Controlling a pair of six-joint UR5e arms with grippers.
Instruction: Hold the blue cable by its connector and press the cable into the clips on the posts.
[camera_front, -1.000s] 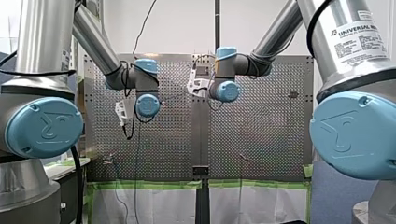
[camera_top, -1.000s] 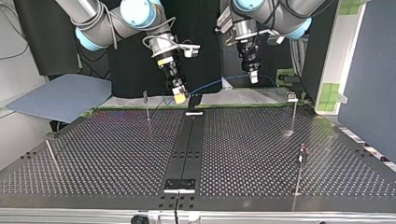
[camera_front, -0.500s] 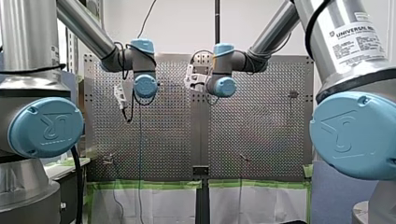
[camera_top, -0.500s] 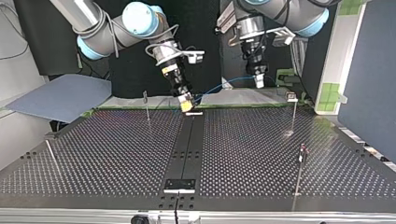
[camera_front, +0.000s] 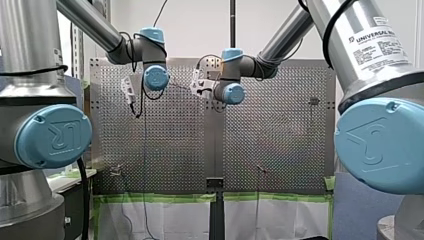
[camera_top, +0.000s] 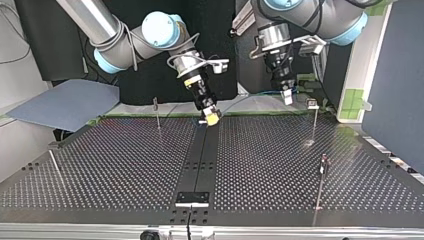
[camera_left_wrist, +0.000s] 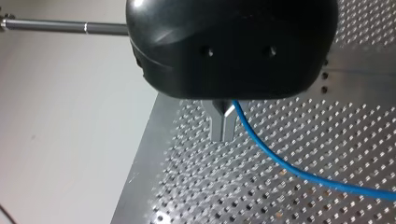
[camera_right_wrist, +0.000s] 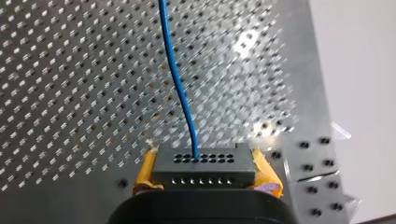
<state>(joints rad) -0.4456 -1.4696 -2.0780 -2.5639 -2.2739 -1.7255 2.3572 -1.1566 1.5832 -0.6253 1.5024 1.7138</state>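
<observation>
Top view: my right pincer (camera_top: 212, 118) has swung rightward, down to the surface's (camera_top: 125, 160) centre strip (camera_top: 200, 160); my left pincer (camera_top: 287, 98) sank, apparently nearer the post (camera_top: 314, 122).

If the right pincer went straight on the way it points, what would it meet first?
Likely the perforated panel, near its edge, just ahead of the right pincer and the connector it grips; depth unclear.

Blue cable (camera_right_wrist: 180, 88): thin single strand, leaves the middle of the connector (camera_right_wrist: 204, 161) and runs away from it in a slight bow; further along it is pinched between the metal fingers of my left claw (camera_left_wrist: 223, 130).

Connector: dark grey block with two rows of holes, held level between the yellow pads of my right claw (camera_right_wrist: 205, 173).

One clip post (camera_top: 157, 115), thin and upright, stands to the top view's left of the connector; a second clip post (camera_top: 314, 122) and a third clip post (camera_top: 321, 182) stand to its right, all apart from it
</observation>
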